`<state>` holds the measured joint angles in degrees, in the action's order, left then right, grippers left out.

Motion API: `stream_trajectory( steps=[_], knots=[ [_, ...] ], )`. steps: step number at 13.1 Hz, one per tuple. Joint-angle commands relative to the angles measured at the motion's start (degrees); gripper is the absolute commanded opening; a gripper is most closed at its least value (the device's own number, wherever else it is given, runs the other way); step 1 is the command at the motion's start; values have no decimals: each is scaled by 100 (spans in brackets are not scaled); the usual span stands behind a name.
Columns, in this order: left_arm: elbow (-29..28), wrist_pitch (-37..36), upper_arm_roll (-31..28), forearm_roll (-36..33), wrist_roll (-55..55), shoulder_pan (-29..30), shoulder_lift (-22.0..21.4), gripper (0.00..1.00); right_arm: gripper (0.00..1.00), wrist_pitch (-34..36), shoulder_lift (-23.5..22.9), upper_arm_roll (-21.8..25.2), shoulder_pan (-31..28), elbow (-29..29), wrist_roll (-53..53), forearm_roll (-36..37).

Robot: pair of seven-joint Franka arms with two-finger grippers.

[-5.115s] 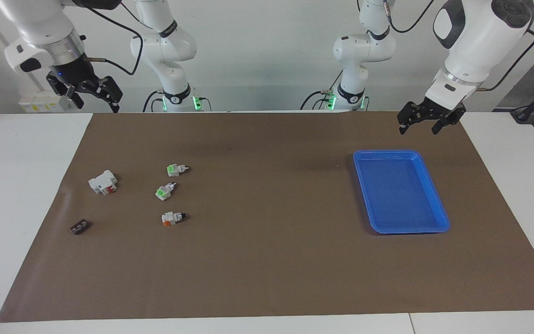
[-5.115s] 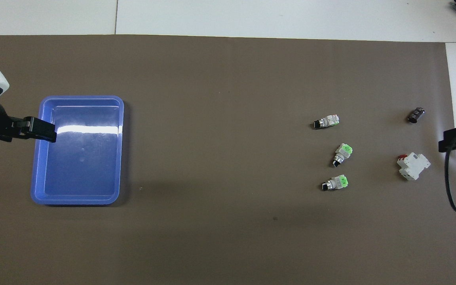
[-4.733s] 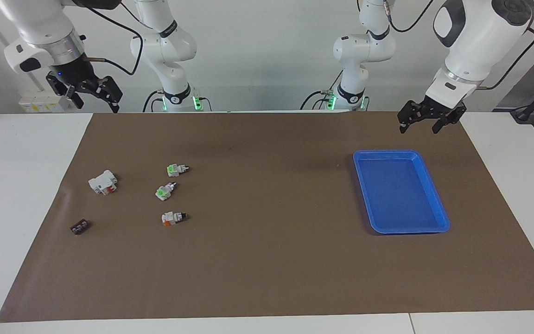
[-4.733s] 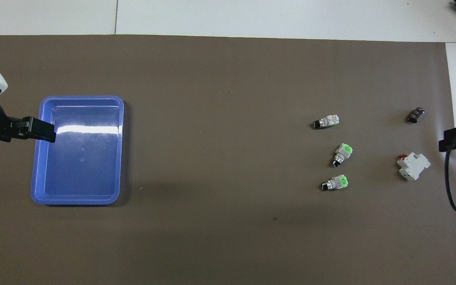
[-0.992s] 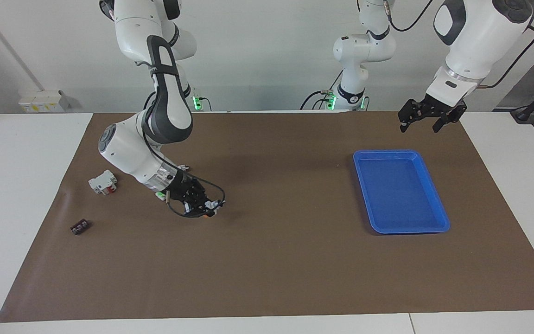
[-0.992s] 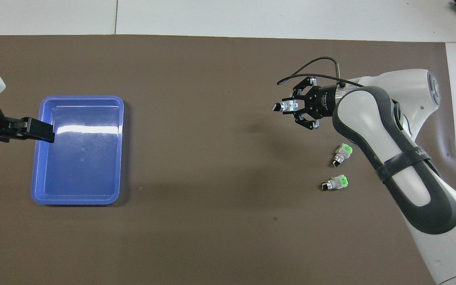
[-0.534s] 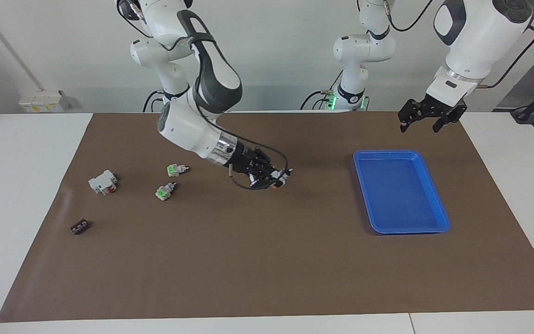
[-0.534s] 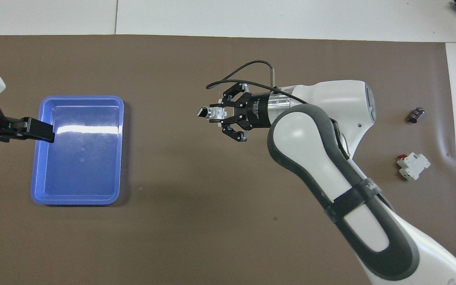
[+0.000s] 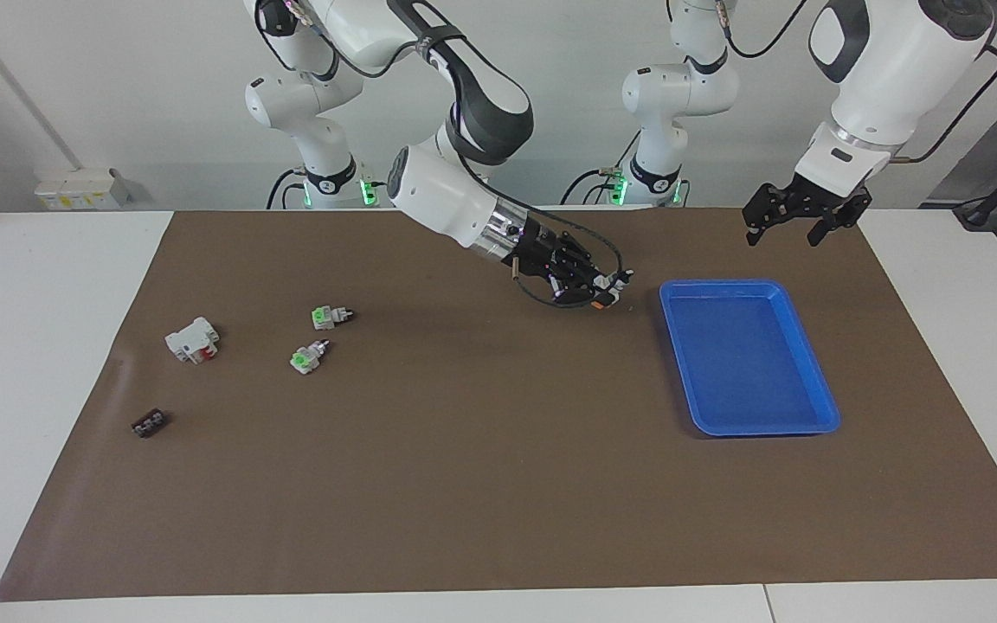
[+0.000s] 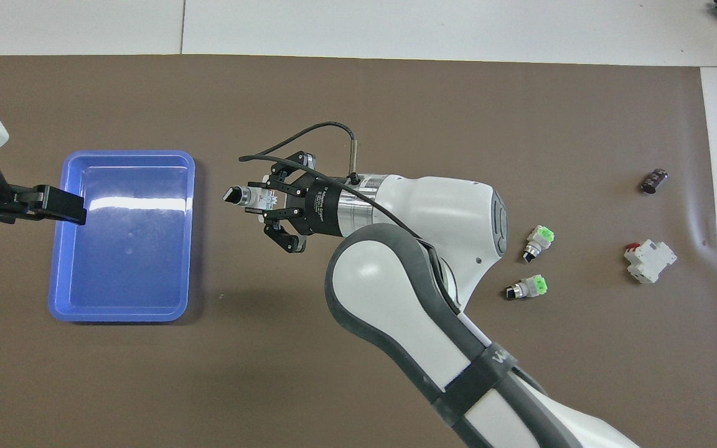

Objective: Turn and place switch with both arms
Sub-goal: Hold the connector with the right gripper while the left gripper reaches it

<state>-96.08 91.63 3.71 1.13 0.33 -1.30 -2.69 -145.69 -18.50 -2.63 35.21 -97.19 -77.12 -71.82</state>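
Right gripper (image 9: pixel 607 290) jaws are clamped on the switch (image 10: pixel 248 196), its black tip projecting past them toward the blue tray (image 9: pixel 814 381). Left gripper (image 9: pixel 788 227) waits above the surface, jaws spread, nothing between them.

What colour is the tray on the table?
Blue; the tray shows best in the facing view.

A blue tray (image 9: pixel 810 355), 2 green-ended switches (image 9: pixel 329 317), a white block (image 9: pixel 191 339).
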Motion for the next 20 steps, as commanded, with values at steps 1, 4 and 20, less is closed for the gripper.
stream_trajectory(
  steps=[1,4,20],
  knots=[
    [-69,-5,-11,35,64,-46,-109,100,0,-311,4,-71,99,34,-92,-104],
    [-25,40,-63,1026,29,33,-92,100,0,-311,4,-71,100,42,-92,-104],
    [-1405,1683,7,4218,-4943,-125,-671,48,0,-408,206,-177,118,104,-101,-113]
  ],
)
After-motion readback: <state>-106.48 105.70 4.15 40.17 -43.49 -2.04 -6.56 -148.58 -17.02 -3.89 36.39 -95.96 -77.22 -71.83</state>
